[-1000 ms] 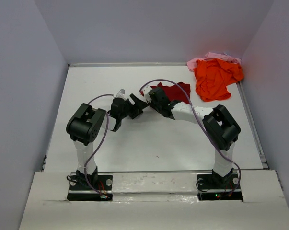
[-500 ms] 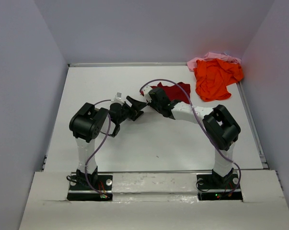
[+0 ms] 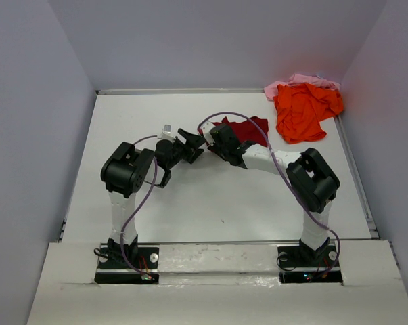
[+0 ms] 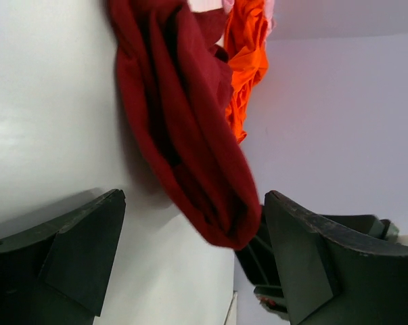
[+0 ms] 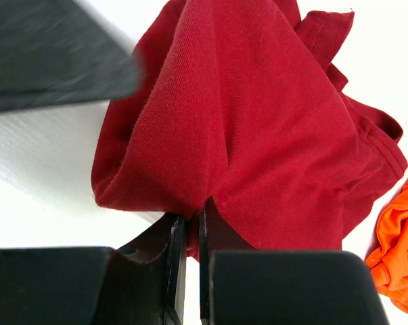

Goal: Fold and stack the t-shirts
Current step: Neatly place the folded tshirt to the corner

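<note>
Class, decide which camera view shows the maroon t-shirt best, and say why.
Right wrist: the maroon t-shirt fills the frame, folds clear, pinched in shut jaws. Left wrist shows a bunched strip; top external only a small, partly hidden patch.

A white table stands enclosed on three sides by plain, pale lavender walls.

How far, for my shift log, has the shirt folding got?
Nothing looks folded or stacked. The right gripper pinches the crumpled red shirt; the open left gripper is right beside it. Left: the orange shirt and pink shirt, heaped in the far right corner.
</note>
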